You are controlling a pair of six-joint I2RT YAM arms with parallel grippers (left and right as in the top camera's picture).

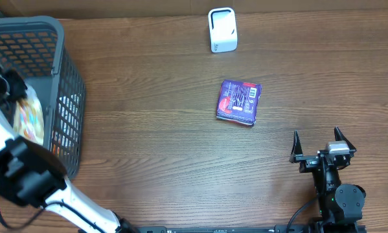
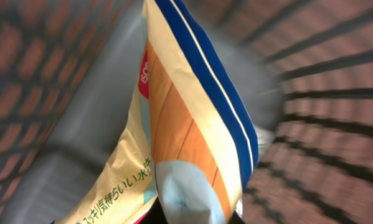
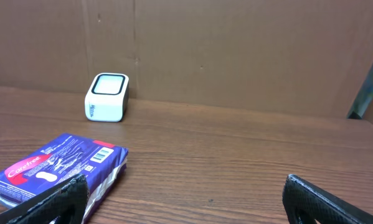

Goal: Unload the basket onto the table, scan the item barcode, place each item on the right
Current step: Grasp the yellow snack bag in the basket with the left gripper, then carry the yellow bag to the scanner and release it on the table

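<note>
A yellow, orange and blue floor-wipe packet (image 2: 186,118) with Japanese print fills the left wrist view, inside the grey mesh basket (image 1: 69,90). My left gripper (image 2: 192,219) is shut on the packet's lower end, its dark jaws barely showing at the bottom edge. Overhead, that gripper (image 1: 11,87) reaches down into the basket above the colourful packet (image 1: 29,120). The white barcode scanner (image 1: 222,30) stands at the table's far edge. My right gripper (image 1: 317,134) rests open near the front right, holding nothing.
A purple flat pack (image 1: 239,101) lies mid-table, barcode label up, and in the right wrist view the pack (image 3: 58,168) sits just ahead of the left fingertip. The scanner (image 3: 108,97) stands before a brown cardboard wall. Basket mesh (image 2: 335,112) surrounds the left gripper.
</note>
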